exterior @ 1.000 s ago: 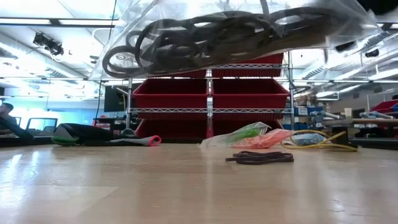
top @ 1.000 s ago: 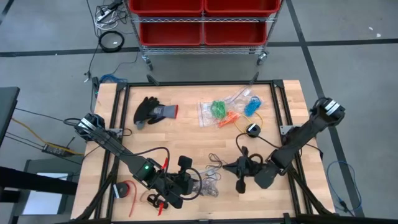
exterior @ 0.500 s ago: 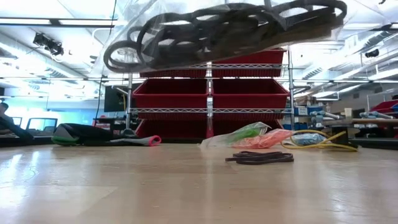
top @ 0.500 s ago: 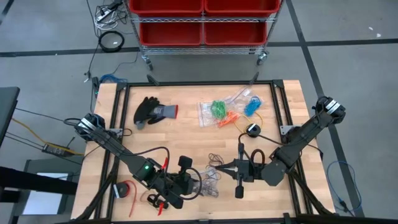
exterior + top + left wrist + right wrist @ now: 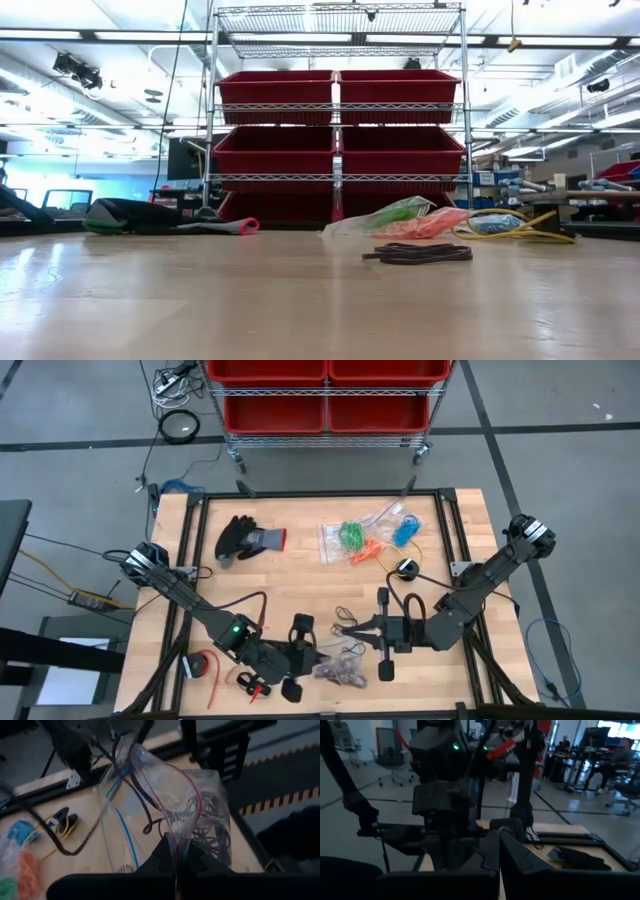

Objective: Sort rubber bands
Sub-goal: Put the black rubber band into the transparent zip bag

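Note:
A clear zip bag (image 5: 200, 815) with several black rubber bands inside hangs off the table near its front edge, with my left gripper (image 5: 176, 862) (image 5: 315, 662) shut on it. My right gripper (image 5: 344, 630) (image 5: 499, 839) is shut and lies level, just to the far right of the bag (image 5: 342, 668). A black strand (image 5: 137, 790) rises out of the bag's mouth. More black bands (image 5: 418, 254) (image 5: 346, 617) lie loose on the table. Clear bags of green (image 5: 350, 537), orange (image 5: 367, 550) and blue (image 5: 405, 530) bands lie at the far middle. My left gripper pinches the bag's zip rim (image 5: 178, 845) between its two fingers, at one end of the mouth; one layer or both, I cannot tell. The fingers slant down from the table's left. The bag is lifted clear, its mouth gaping open. My right gripper: whether it touches a band cannot be told.
A black and grey glove (image 5: 245, 540) lies at the far left. A yellow cable with a dark plug (image 5: 408, 567) runs right of the middle, and a red roll (image 5: 205, 665) sits at the near left. A shelf of red bins (image 5: 325, 395) stands beyond the table.
My right gripper has risen, rolled and gone toward the table's left, up to the bag. My left gripper has tipped its fingers upward, and the bag has gone up out of the top of the low view. The loose black bands on the table have stayed put.

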Controlling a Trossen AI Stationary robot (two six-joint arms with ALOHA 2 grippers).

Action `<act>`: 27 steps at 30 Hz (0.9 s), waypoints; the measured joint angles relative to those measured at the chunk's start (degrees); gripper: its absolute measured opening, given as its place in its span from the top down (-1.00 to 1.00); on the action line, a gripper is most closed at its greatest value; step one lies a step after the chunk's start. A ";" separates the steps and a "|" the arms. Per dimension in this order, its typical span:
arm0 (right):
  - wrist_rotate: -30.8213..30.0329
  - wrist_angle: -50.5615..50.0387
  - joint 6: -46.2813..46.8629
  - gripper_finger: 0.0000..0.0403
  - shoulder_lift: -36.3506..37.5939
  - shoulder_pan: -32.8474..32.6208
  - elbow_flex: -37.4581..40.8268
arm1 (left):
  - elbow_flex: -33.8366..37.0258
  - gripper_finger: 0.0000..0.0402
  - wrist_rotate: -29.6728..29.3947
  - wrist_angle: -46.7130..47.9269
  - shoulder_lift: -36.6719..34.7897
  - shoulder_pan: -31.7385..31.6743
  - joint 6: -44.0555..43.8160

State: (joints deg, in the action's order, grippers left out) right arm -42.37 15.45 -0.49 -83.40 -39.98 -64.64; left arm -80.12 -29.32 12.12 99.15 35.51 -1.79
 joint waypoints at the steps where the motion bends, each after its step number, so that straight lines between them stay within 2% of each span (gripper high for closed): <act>1: 0.49 0.32 -0.11 1.00 0.04 0.09 -0.01 | 0.00 0.99 0.00 -0.92 0.01 0.00 0.01; 15: 0.58 0.39 -0.34 1.00 0.05 0.17 -0.02 | 0.00 0.99 0.00 -12.89 -0.01 0.00 -1.95; 19: 0.57 0.77 -0.30 1.00 0.05 -0.04 0.00 | 0.00 0.99 0.00 -7.35 -0.01 0.00 1.53; 27: 3.75 4.99 -1.21 1.00 0.05 0.32 -0.02 | 0.01 0.99 0.00 4.87 1.04 -0.26 1.27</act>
State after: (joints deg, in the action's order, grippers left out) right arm -38.63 20.44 -1.71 -83.35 -39.66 -64.66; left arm -80.11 -29.32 16.99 100.19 35.24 -0.52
